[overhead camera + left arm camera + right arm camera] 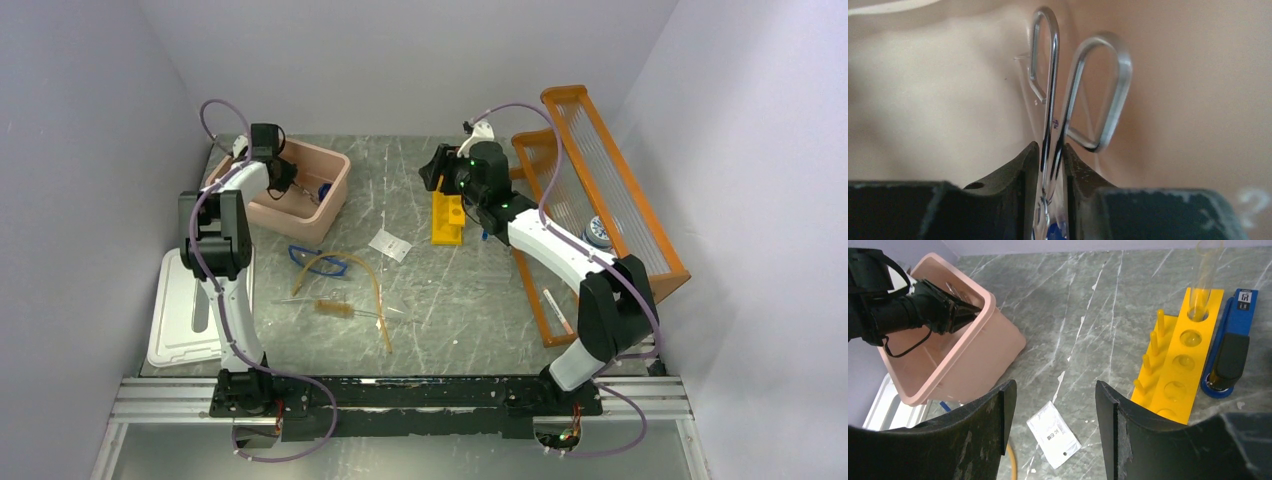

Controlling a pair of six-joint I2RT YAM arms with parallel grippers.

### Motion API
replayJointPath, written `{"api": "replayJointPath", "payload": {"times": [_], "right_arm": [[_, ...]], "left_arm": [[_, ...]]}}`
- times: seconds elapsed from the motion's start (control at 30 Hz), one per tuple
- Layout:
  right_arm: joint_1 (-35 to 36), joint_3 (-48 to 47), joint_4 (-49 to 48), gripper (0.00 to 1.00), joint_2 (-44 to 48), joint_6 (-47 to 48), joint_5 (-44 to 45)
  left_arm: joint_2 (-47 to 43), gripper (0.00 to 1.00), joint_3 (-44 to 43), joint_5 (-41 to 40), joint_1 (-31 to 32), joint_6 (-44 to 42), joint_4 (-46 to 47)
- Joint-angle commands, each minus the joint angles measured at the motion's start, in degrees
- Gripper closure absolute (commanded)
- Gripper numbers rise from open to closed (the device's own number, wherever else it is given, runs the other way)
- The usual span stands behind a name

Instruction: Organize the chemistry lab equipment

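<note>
My left gripper point(1052, 150) is shut on the metal crucible tongs, handles pointing away, inside the pink tub point(330, 215). In the top view this gripper point(285, 182) reaches down into the tub. My right gripper point(1055, 390) is open and empty, held above the table behind and right of the white packet point(1053, 435), beside the yellow tube rack point(1178, 375), which holds one clear glass tube point(1204, 275). On the table lie the blue-framed goggles point(318, 260), the amber tubing point(378, 290), the wire brush point(335, 308) and the packet point(389, 245).
The orange shelf rack point(600, 190) stands tilted at the right. The tub's white lid point(185, 310) lies at the left edge. A blue and black device point(1230, 350) lies right of the yellow rack. A small blue item point(323, 190) sits in the tub.
</note>
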State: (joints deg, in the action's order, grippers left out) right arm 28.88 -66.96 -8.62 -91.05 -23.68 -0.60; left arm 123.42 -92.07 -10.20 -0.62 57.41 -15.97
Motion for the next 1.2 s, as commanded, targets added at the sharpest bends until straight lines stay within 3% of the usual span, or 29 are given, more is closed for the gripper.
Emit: {"api": "replayJointPath", "payload": {"times": [0.0, 0.17, 0.47, 0.7, 0.9, 1.03, 1.17], "right_arm": [[-0.39, -3.15, -0.8, 0.37, -1.01, 1.62, 1.82], [-0.35, -4.12, -0.53, 0.37, -1.58, 1.88, 1.57], [-0.03, -5.48, 2.82, 0.37, -2.27, 2.55, -0.83], [5.24, -6.07, 6.51, 0.37, -2.78, 6.66, -1.58], [12.69, -6.75, 12.94, 0.37, -6.82, 10.58, 0.47], [16.5, -8.12, 19.05, 0.38, -10.44, 8.57, 2.99], [19.53, -9.27, 26.25, 0.39, -13.22, 6.28, 5.85]], "left_arm": [[0.19, 0.68, -2.5, -3.37, 1.45, 0.74, -0.94], [-1.44, 0.61, -4.1, -4.35, 2.18, -2.19, -2.27], [-9.36, 0.38, -4.85, -5.95, 2.78, -9.47, -6.16], [-19.02, 0.35, -2.22, -0.15, 3.35, -20.74, -7.49], [-29.9, 0.36, 5.58, 8.07, 4.26, -28.94, -7.93], [-37.93, 0.36, 11.7, 13.08, 4.59, -32.95, -7.17], [-44.7, 0.35, 15.95, 11.74, 7.28, -37.42, -8.4]]}}
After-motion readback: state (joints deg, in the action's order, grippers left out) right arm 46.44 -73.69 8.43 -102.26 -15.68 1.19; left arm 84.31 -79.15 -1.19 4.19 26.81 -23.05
